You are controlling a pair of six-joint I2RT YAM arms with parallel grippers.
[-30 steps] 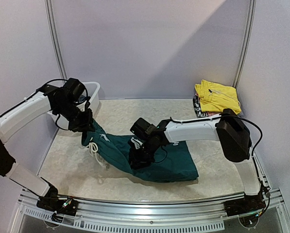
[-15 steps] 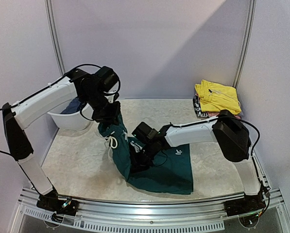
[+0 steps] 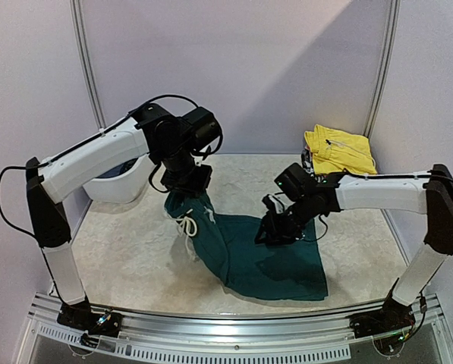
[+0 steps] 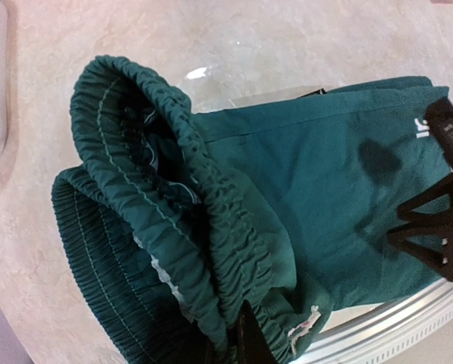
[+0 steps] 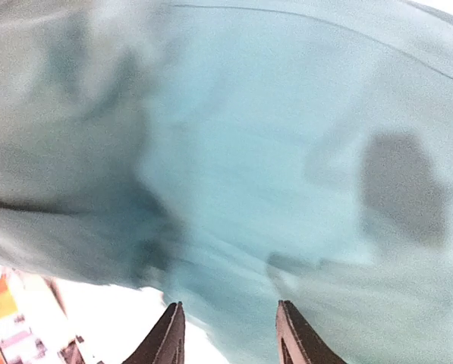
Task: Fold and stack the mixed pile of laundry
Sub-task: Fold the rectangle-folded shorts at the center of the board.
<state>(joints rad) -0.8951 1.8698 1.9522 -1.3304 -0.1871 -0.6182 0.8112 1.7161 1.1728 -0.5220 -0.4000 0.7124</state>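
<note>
The dark teal shorts [image 3: 275,262] lay on the table just below the middle of the overhead view. Their leg end was flat toward the lower right and the gathered waistband [image 4: 173,189] was lifted toward the upper left. The white drawstring [image 3: 188,225] dangled from the raised end.

You had the left gripper [image 3: 188,186] pinched tight on that waistband, holding it off the surface. Your left wrist view showed the elastic bunched and folded over itself across the left half of the frame, with a dark finger at the bottom edge buried in the cloth.

The right gripper [image 3: 275,231] sat over the right-hand part of the shorts, near their upper edge in the overhead view. Your right wrist view was blurred, but its two fingertips [image 5: 169,337] stood apart with nothing between them and teal cloth beyond. I could not tell whether the tips touched the fabric.

Around the shorts were the pale marbled table [image 3: 112,250] and a white tub [image 3: 127,182] at the left behind the left arm. A folded yellow garment [image 3: 338,150] topped a small stack in the table's upper right corner.
</note>
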